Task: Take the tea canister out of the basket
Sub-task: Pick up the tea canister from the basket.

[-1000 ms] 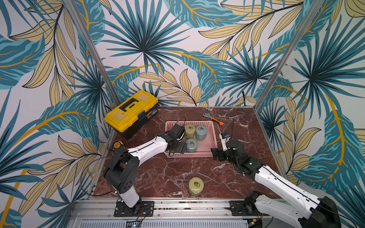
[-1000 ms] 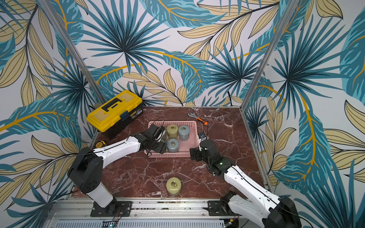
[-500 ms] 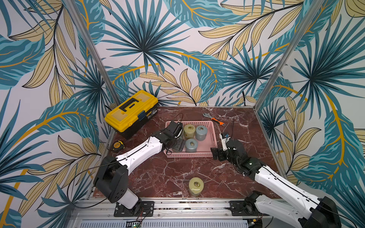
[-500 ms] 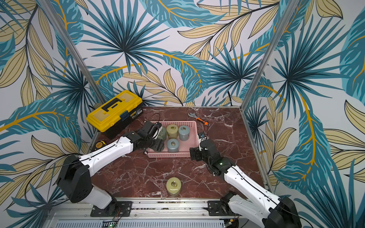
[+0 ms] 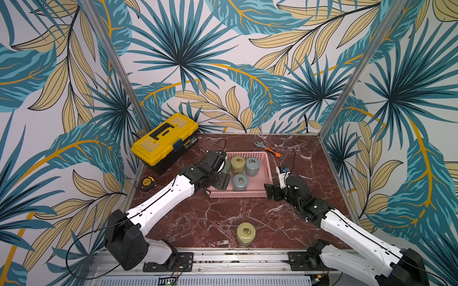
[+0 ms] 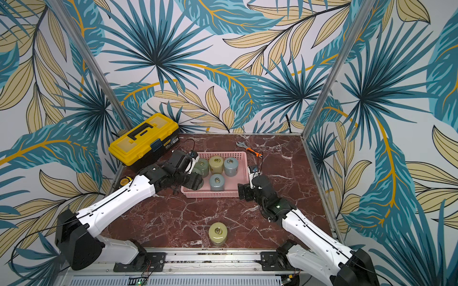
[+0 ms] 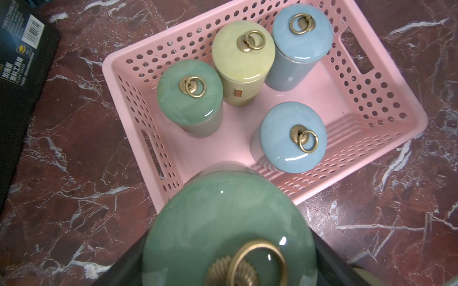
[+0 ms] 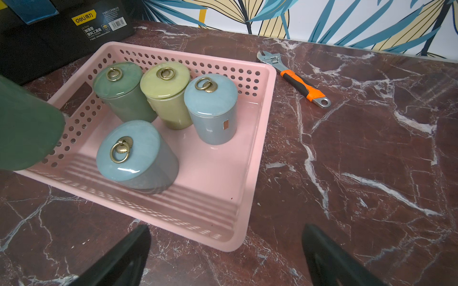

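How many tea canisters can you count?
6. Four stand in the basket: a green canister, yellow canister and blue canister in the far row, a nearer blue canister. The left gripper holds a second green canister; a lone yellow canister stands on the table in front.

A closed yellow-and-black toolbox sits at the far left corner of a red marble-patterned table, with a yellow tape measure lying near it by the table's left edge. An orange-handled adjustable wrench lies flat towards the back. Palm-leaf wallpaper covers the surrounding walls.
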`<move>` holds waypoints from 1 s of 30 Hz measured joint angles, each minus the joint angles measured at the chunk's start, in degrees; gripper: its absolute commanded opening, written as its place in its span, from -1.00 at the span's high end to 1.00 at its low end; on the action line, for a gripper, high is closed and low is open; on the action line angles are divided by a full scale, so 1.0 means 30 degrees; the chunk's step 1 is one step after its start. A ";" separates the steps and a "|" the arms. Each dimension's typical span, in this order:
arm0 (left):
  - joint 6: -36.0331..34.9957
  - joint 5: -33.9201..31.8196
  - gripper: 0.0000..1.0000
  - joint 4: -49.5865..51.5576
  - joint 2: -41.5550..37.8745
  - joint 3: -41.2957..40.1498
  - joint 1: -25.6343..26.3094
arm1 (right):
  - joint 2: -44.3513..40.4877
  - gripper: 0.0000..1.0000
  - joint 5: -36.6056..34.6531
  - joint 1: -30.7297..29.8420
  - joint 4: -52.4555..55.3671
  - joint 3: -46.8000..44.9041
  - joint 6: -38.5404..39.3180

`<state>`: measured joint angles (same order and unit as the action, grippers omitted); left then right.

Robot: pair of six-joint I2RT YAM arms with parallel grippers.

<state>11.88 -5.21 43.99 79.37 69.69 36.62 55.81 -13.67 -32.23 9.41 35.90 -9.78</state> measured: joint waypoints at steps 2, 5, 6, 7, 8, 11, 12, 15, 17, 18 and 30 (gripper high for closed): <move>0.0124 -0.0015 0.08 0.0357 -0.0444 0.0000 0.0248 | -0.0102 -0.99 0.0000 0.0000 -0.0175 -0.0197 0.0000; 0.0364 -0.0007 0.09 0.0794 -0.1115 -0.0015 0.0648 | -0.0466 -0.99 0.0000 0.0000 -0.0342 -0.0539 0.0000; 0.0495 -0.0015 0.09 0.0882 -0.1377 -0.0022 0.0823 | -0.0597 -0.98 -0.0007 0.0000 -0.0364 -0.0619 0.0000; 0.0597 -0.0044 0.10 0.0969 -0.1647 -0.0022 0.1013 | -0.0729 -0.99 -0.0015 0.0000 -0.0430 -0.0692 -0.0007; 0.0699 -0.0058 0.10 0.1035 -0.1858 -0.0036 0.1188 | -0.0809 -0.99 -0.0029 0.0000 -0.0481 -0.0721 -0.0007; 0.1071 -0.0182 0.11 0.1246 -0.2586 -0.0204 0.1953 | -0.1056 -0.99 -0.0372 0.0000 -0.0612 -0.0787 -0.0058; 0.1246 -0.0226 0.12 0.1355 -0.2827 -0.0306 0.2259 | -0.1151 -0.99 -0.0517 0.0000 -0.0641 -0.0801 -0.0087; 0.1800 -0.0539 0.13 0.1770 -0.3410 -0.0627 0.3169 | -0.1304 -0.99 -0.0780 0.0000 -0.0750 -0.0860 -0.0102; 0.2193 -0.0823 0.14 0.1953 -0.3767 -0.0903 0.3818 | -0.1319 -0.99 -0.0860 0.0000 -0.0758 -0.0874 -0.0117; 0.2397 -0.0998 0.14 0.2055 -0.3978 -0.1078 0.4211 | -0.1319 -0.99 -0.0867 0.0000 -0.0758 -0.0882 -0.0146; 0.5355 -0.3111 0.18 0.3089 -0.5595 -0.3009 0.8298 | -0.1319 -0.99 -0.1078 0.0000 -0.0758 -0.0918 -0.0160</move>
<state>27.94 -14.55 53.25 62.59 60.66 61.52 51.86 -16.91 -32.23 7.14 33.15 -10.26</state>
